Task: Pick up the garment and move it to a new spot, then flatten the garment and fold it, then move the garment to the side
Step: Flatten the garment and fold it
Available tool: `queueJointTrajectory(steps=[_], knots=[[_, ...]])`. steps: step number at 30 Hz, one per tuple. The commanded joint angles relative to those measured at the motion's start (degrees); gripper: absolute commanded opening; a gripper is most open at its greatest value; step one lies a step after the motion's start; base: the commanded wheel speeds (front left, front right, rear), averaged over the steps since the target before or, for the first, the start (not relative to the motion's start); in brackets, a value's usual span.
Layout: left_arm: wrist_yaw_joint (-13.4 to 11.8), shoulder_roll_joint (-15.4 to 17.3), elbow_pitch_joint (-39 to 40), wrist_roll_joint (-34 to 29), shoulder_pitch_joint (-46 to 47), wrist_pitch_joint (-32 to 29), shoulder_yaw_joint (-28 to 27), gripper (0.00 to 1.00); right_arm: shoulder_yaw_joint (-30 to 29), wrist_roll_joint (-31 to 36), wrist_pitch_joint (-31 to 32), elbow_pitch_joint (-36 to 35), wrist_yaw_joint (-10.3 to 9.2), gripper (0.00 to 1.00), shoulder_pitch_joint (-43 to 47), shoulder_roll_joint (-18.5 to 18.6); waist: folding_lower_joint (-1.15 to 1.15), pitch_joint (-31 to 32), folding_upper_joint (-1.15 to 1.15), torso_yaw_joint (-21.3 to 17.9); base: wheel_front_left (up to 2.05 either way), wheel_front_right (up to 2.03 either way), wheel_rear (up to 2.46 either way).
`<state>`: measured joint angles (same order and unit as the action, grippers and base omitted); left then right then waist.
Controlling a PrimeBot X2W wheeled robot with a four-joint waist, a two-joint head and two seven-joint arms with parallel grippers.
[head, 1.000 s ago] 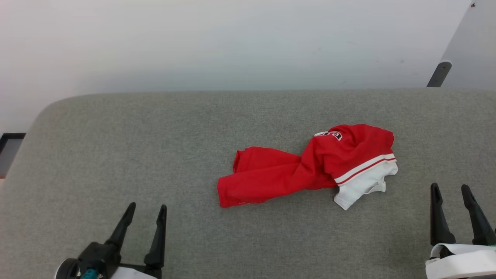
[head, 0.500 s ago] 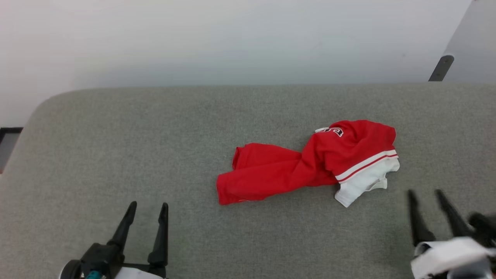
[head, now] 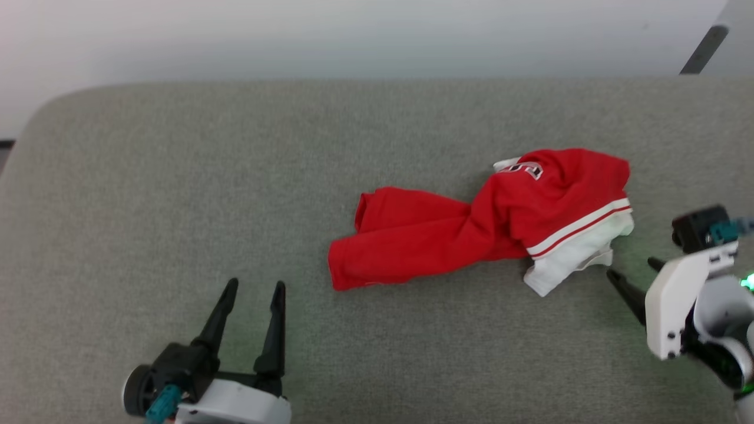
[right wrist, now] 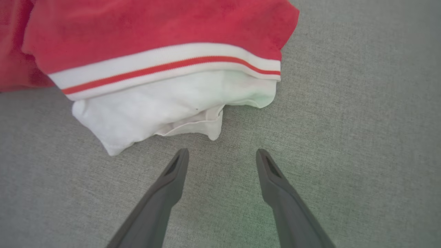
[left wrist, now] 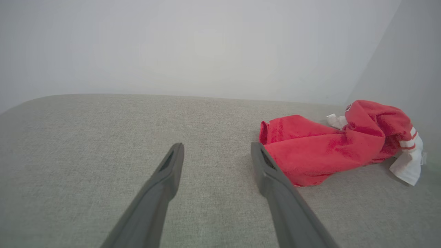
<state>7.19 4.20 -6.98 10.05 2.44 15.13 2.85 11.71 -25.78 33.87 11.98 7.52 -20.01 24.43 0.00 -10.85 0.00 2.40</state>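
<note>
Crumpled red-and-white cloth T-shirt [head: 489,218] lay crosswise, its sleeve end just ahead of the right gripper [right wrist: 222,151]; left gripper [head: 255,284] farther off, both gaping empty.

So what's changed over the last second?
The right gripper swung in from the lower right and now points at the white sleeve of the garment, jaws open, holding nothing. The head camera shifted too. The garment lies crumpled as before; the left gripper has moved slightly, still open.
</note>
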Motion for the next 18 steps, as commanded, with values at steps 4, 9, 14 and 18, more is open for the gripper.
queueJointTrajectory(steps=[4,9,14,18], knots=[[0.3,-0.6,-0.7,0.1,2.2,0.0,0.7,1.0,2.2,-0.3,4.0,-1.1,-0.06,1.0,-4.0,1.9,0.0,-4.8,0.0,1.5,0.0,0.0,0.0],[0.4,-1.0,-1.0,0.1,3.8,0.0,1.2,1.0,2.2,-0.4,4.7,-1.2,-0.06,1.0,-6.7,2.3,0.0,-6.7,0.0,1.9,0.0,0.0,0.0],[0.4,-1.2,-1.5,0.4,5.0,0.0,2.0,1.0,2.7,0.2,3.9,-0.5,-0.06,1.0,-8.7,2.1,0.0,-8.0,0.0,2.1,0.0,0.0,0.0],[0.4,-1.3,-1.9,0.7,5.8,0.0,2.5,1.0,3.2,0.1,2.8,0.4,-0.06,0.43,-9.8,1.6,0.0,-8.7,0.0,2.1,0.0,0.0,0.0]])
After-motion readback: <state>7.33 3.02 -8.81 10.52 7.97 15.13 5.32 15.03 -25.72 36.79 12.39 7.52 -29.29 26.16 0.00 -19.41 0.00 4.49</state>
